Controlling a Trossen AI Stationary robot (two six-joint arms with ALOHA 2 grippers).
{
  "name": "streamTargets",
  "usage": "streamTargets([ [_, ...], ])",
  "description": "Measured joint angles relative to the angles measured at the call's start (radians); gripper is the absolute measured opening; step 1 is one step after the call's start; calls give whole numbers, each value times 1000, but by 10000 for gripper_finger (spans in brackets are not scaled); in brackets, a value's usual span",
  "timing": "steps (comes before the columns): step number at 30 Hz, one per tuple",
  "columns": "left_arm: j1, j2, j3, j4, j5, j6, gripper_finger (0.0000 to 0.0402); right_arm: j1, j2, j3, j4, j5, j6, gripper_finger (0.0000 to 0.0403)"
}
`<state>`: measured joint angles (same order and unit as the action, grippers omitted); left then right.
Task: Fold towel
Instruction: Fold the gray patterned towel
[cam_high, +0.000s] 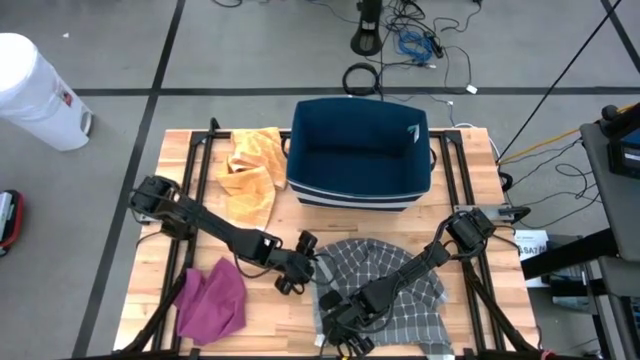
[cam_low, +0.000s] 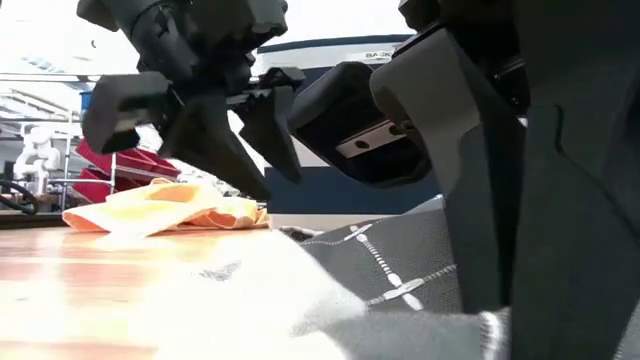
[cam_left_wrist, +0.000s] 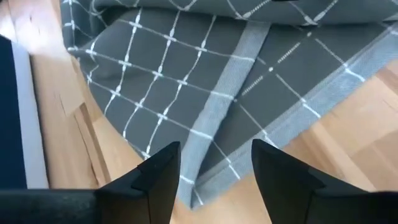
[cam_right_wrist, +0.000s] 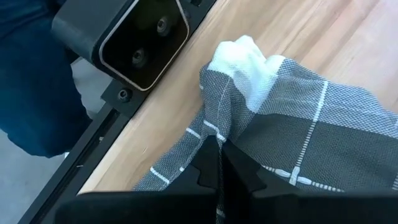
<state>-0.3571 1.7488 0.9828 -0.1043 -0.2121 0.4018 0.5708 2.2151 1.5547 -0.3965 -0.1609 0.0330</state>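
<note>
Holding a front corner of the grey checked towel (cam_high: 385, 285) (it lies on the table's front right part), the right gripper (cam_high: 345, 335) is pinched tight. The left gripper (cam_high: 297, 270) moves spread apart by the towel's left edge. Grab that edge, then lift both together.

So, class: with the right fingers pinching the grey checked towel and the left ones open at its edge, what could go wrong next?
1. The right gripper pinches only a small bunch of the grey checked towel, so it could slip out when lifted.
2. The left gripper is open above a doubled hem; closing there may catch both layers.
3. The purple cloth lies close to the left arm and could get dragged.
</note>
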Motion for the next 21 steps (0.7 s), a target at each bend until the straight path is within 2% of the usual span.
streamTargets([
  [13,52,129,0,157,8,109,201,0,-3,0,1,-1,0,0],
  [18,65,132,0,186,-10,125,199,1,-3,0,2,1,-2,0],
  [21,64,132,1,228,-11,154,185,1,-4,0,4,1,-5,0],
])
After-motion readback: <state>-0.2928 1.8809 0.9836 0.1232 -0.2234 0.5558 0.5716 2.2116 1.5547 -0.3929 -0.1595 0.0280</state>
